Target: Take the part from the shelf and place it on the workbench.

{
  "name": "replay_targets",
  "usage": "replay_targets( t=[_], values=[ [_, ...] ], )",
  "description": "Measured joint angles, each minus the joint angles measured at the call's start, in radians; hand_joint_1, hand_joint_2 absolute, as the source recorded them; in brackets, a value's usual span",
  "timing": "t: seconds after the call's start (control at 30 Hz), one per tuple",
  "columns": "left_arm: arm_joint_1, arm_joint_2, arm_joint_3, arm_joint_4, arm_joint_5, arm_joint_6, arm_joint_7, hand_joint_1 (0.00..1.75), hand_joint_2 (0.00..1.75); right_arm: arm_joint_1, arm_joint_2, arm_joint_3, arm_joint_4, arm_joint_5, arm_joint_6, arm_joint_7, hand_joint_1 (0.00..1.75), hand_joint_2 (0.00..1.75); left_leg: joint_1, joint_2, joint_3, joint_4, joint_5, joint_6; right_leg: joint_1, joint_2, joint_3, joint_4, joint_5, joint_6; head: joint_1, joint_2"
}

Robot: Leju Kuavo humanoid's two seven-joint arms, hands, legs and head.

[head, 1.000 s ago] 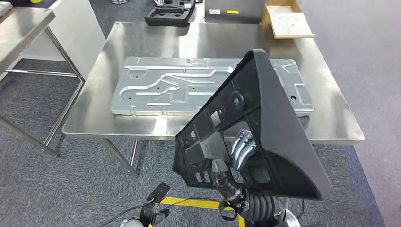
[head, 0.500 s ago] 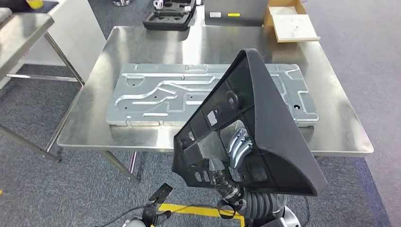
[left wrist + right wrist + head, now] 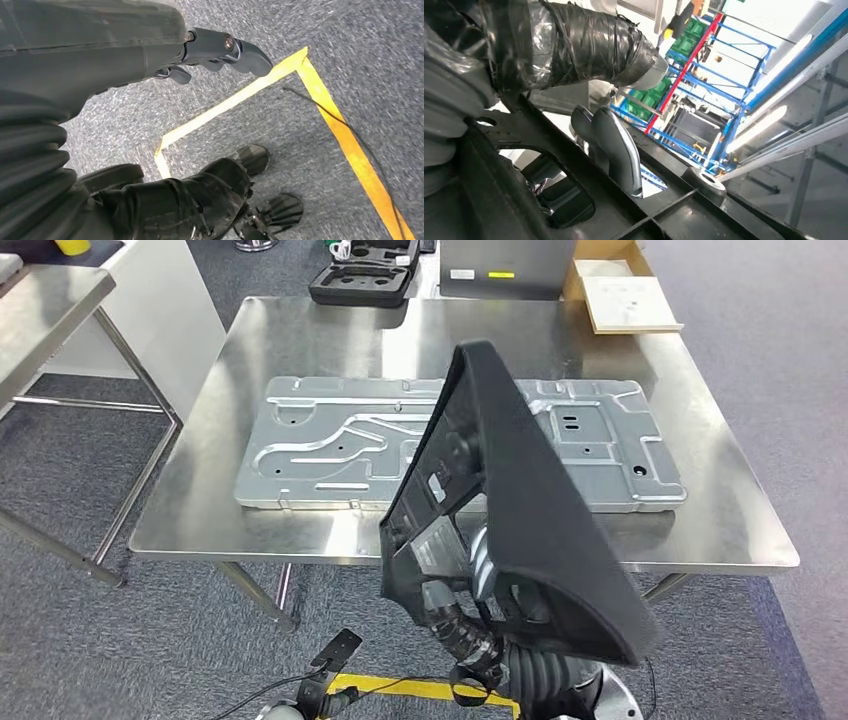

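Note:
A large black plastic part, triangular and ribbed inside, stands tilted in front of me, low over the near edge of the steel workbench. My right hand grips it from below, its fingers hooked through an opening in the part and the taped thumb on the other side. The part hides the middle of the workbench's front edge. My left hand hangs over the carpet floor with nothing in it, fingers apart.
A silver stamped metal panel lies across the middle of the workbench. Behind it are a black tool case, a grey box and a cardboard box. Another steel table stands at the left. Yellow tape marks the floor.
The whole view has shifted slightly, with the workbench now a little nearer. The black part has turned more edge-on and moved up and left over the table's front edge.

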Motion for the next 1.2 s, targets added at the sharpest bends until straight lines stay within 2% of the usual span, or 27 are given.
replay_targets(
  t=[0.1,0.13,0.17,0.2,0.27,0.3,0.33,0.47,0.53,0.6,0.63,0.67,0.7,0.77,0.8,0.83,0.93,1.0,1.03,1.1,1.13,1.17,1.2],
  values=[
    [0.0,-0.001,0.0,0.0,-0.001,0.0,-0.005,0.0,1.75,-0.002,-0.008,-0.002,-0.004,-0.002,0.004,0.0,1.75,1.75,-0.003,0.002,0.001,-0.001,0.001,0.01,-0.001,-0.002,-0.079,0.176,-0.083,0.007,0.004,0.0],
    [0.0,-0.002,0.0,0.0,-0.001,0.0,-0.006,0.0,1.75,0.0,-0.01,-0.002,-0.003,-0.004,0.004,0.0,1.75,1.75,-0.003,0.002,0.001,0.0,0.0,0.011,-0.001,-0.002,-0.095,0.213,-0.091,0.008,0.004,0.0],
    [0.0,-0.002,0.0,0.0,-0.001,0.001,-0.007,0.0,1.75,0.002,-0.011,-0.002,-0.003,-0.007,0.004,0.0,1.75,1.75,-0.004,0.002,0.001,0.002,-0.001,0.011,-0.001,-0.002,-0.095,0.213,-0.08,0.008,0.005,0.0],
    [0.0,-0.002,0.0,0.0,-0.002,0.001,-0.008,0.0,1.75,0.003,-0.012,-0.002,-0.003,-0.011,0.004,0.0,1.75,1.75,-0.004,0.001,0.001,0.004,-0.002,0.011,-0.001,-0.002,-0.076,0.175,-0.054,0.007,0.005,0.0],
    [0.0,-0.004,0.0,0.0,-0.002,-0.001,-0.008,0.0,1.75,0.003,-0.014,-0.002,-0.003,-0.016,0.004,-0.002,1.75,1.75,-0.006,-0.001,0.0,0.011,-0.007,0.007,0.0,-0.002,-0.01,0.045,0.001,0.001,0.005,0.0],
    [-0.001,-0.004,0.0,0.0,-0.003,-0.001,-0.008,0.0,1.75,0.003,-0.015,-0.002,-0.003,-0.018,0.004,-0.003,1.75,1.75,-0.008,-0.002,-0.001,0.014,-0.01,0.004,0.001,-0.002,0.015,-0.005,0.015,-0.003,0.004,0.0],
    [-0.001,-0.005,0.0,0.0,-0.003,-0.002,-0.008,0.0,1.75,0.004,-0.016,-0.002,-0.003,-0.02,0.004,-0.004,1.75,1.75,-0.01,-0.002,-0.003,0.016,-0.011,0.0,0.002,-0.001,0.028,-0.032,0.019,-0.006,0.004,0.0],
    [-0.002,-0.005,0.0,0.0,-0.001,-0.002,-0.012,0.0,1.75,0.007,-0.017,-0.002,-0.003,-0.025,0.004,-0.006,1.75,1.75,-0.01,-0.001,-0.008,0.024,-0.021,-0.02,0.0,0.001,0.033,-0.047,0.022,-0.024,0.002,0.0],
    [-0.002,-0.005,0.0,0.0,0.0,-0.002,-0.016,0.0,1.75,0.009,-0.017,-0.002,-0.003,-0.025,0.003,-0.009,1.75,1.75,-0.007,0.0,-0.043,0.1,-0.065,-0.031,-0.004,-0.001,0.037,-0.052,0.022,-0.033,-0.001,0.0],
    [0.0,-0.005,0.0,0.0,0.001,-0.001,-0.018,0.0,1.75,0.016,-0.017,-0.002,-0.003,-0.027,0.001,-0.015,1.75,1.75,-0.006,0.0,-0.108,0.229,-0.119,-0.038,-0.003,-0.004,0.038,-0.052,0.02,-0.039,-0.003,0.0],
    [0.002,-0.005,0.0,0.0,0.001,-0.001,-0.017,0.0,1.75,0.021,-0.017,-0.002,-0.002,-0.028,0.0,-0.018,1.75,1.75,-0.005,0.0,-0.132,0.274,-0.129,-0.04,-0.003,-0.004,0.038,-0.052,0.019,-0.04,-0.003,0.0],
    [0.004,-0.005,0.0,0.0,0.002,-0.001,-0.017,0.0,1.75,0.025,-0.017,-0.002,-0.001,-0.03,-0.002,-0.021,1.75,1.75,-0.004,0.0,-0.141,0.286,-0.12,-0.042,-0.003,-0.004,0.04,-0.052,0.018,-0.04,-0.003,0.0],
    [0.004,-0.005,0.0,0.0,0.002,-0.001,-0.016,0.0,1.75,0.028,-0.017,-0.002,0.001,-0.032,-0.005,-0.023,1.75,1.75,-0.004,0.0,-0.128,0.256,-0.093,-0.041,-0.003,-0.003,0.042,-0.051,0.017,-0.039,-0.003,0.0],
    [0.003,-0.004,0.0,0.0,0.003,-0.001,-0.014,0.0,1.75,0.032,-0.014,-0.002,0.004,-0.037,-0.011,-0.026,1.75,1.75,-0.004,0.0,-0.066,0.125,-0.025,-0.036,-0.003,-0.001,0.049,-0.051,0.012,-0.034,-0.003,0.0],
    [0.002,-0.004,0.0,0.0,0.003,-0.001,-0.014,0.0,1.75,0.033,-0.013,-0.002,0.005,-0.039,-0.014,-0.029,1.75,1.75,-0.005,0.0,-0.036,0.063,-0.006,-0.032,-0.001,-0.001,0.05,-0.05,0.01,-0.03,-0.002,0.0],
    [0.001,-0.004,0.0,0.0,0.002,-0.001,-0.014,0.0,1.75,0.033,-0.011,-0.002,0.006,-0.041,-0.015,-0.033,1.75,1.75,-0.007,0.0,-0.017,0.026,0.001,-0.028,0.0,-0.001,0.051,-0.05,0.009,-0.026,-0.002,0.0],
    [0.0,-0.004,0.0,0.0,0.001,-0.002,-0.009,0.0,1.75,0.034,-0.008,-0.002,0.01,-0.051,-0.015,-0.04,1.75,1.75,-0.009,-0.001,-0.006,0.004,-0.002,-0.014,0.002,-0.001,0.051,-0.054,0.007,-0.011,-0.002,0.0],
    [-0.001,-0.004,0.0,0.0,0.0,-0.002,-0.006,0.0,1.75,0.034,-0.007,-0.002,0.013,-0.055,-0.015,-0.04,1.75,1.75,-0.004,-0.001,0.005,-0.006,-0.001,-0.001,0.001,-0.003,0.04,-0.024,-0.011,-0.002,0.0,0.0],
    [-0.002,-0.004,0.0,0.0,0.0,-0.002,-0.006,0.0,1.75,0.034,-0.006,-0.002,0.014,-0.055,-0.015,-0.041,1.75,1.75,-0.002,-0.001,0.011,-0.01,-0.001,0.005,0.001,-0.004,0.02,0.019,-0.032,0.001,0.001,0.0],
    [-0.003,-0.005,0.0,0.0,0.0,-0.002,-0.006,0.0,1.75,0.036,-0.006,-0.002,0.017,-0.055,-0.015,-0.041,1.75,1.75,-0.003,0.0,0.018,-0.011,-0.007,0.013,0.001,-0.005,-0.05,0.149,-0.08,0.004,0.001,0.0],
    [-0.003,-0.005,0.0,0.0,0.0,-0.002,-0.005,0.0,1.75,0.038,-0.006,-0.002,0.02,-0.056,-0.015,-0.041,1.75,1.75,-0.004,0.0,0.021,-0.01,-0.01,0.015,0.0,-0.005,-0.083,0.201,-0.091,0.006,0.001,0.0],
    [-0.002,-0.005,0.0,0.0,-0.001,-0.004,-0.004,0.0,1.75,0.039,-0.006,-0.002,0.023,-0.056,-0.014,-0.041,1.75,1.75,-0.004,0.0,0.025,-0.01,-0.014,0.015,0.0,-0.005,-0.102,0.223,-0.084,0.007,0.001,0.0],
    [-0.002,-0.005,0.0,0.0,-0.004,-0.008,-0.003,0.0,1.75,0.04,-0.006,-0.002,0.026,-0.058,-0.012,-0.041,1.75,1.75,-0.003,-0.001,0.031,-0.009,-0.019,0.014,-0.001,-0.005,-0.1,0.204,-0.057,0.007,0.001,0.0]
  ],
)
